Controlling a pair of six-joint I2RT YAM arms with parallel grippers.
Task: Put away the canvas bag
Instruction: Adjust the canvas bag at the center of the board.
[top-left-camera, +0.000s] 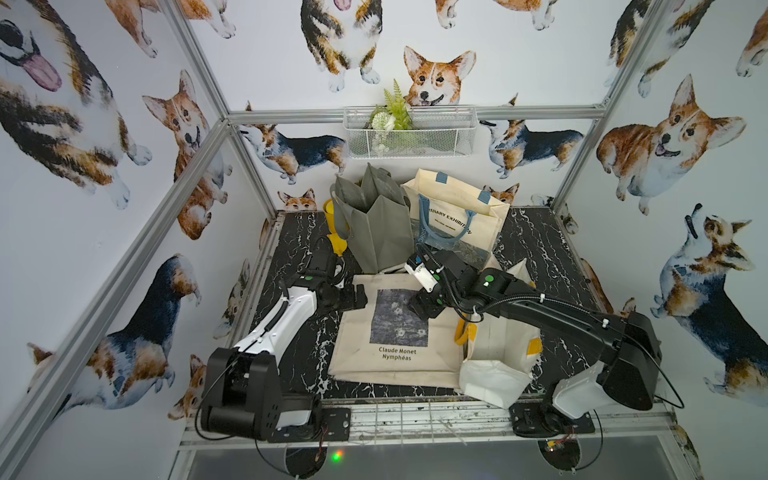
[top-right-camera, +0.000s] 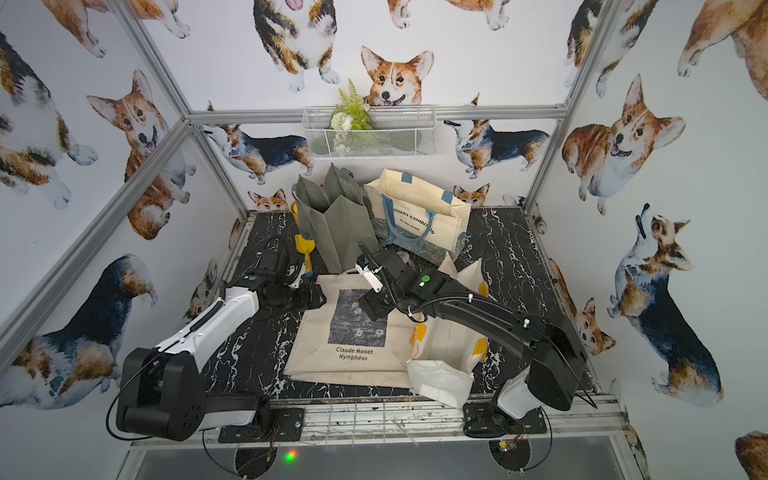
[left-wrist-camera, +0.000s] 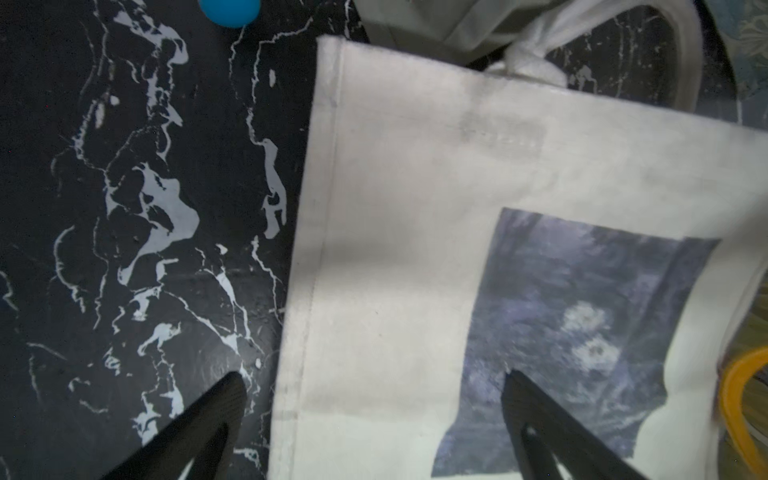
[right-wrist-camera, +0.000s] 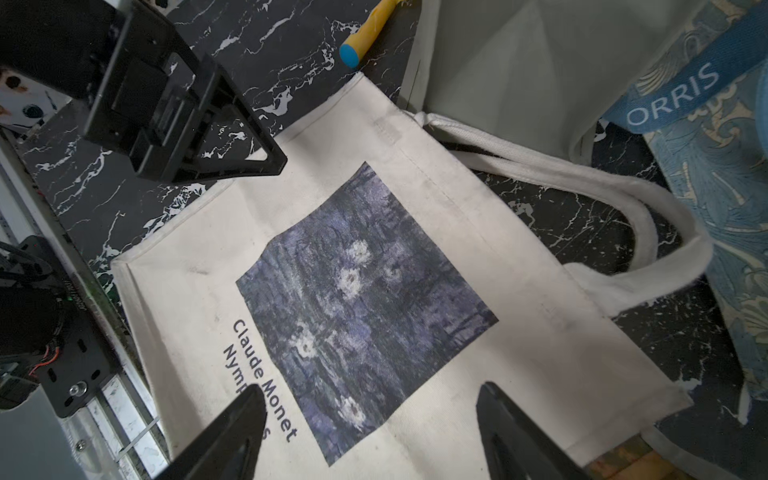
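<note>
The canvas bag lies flat on the black marble table, cream with a dark blue water-lily print and "Claude Monet Nymphéas" lettering. Its white handles loop toward the standing bags behind it. My left gripper is open and straddles the bag's left edge, one finger over the table and one over the print. My right gripper hovers open above the print, holding nothing. Whether either gripper touches the cloth I cannot tell.
A grey bag and a cream tote with blue handles stand at the back. A white bag with yellow handles sits at the canvas bag's right. A yellow tool with a blue tip lies back left. A wire basket hangs on the wall.
</note>
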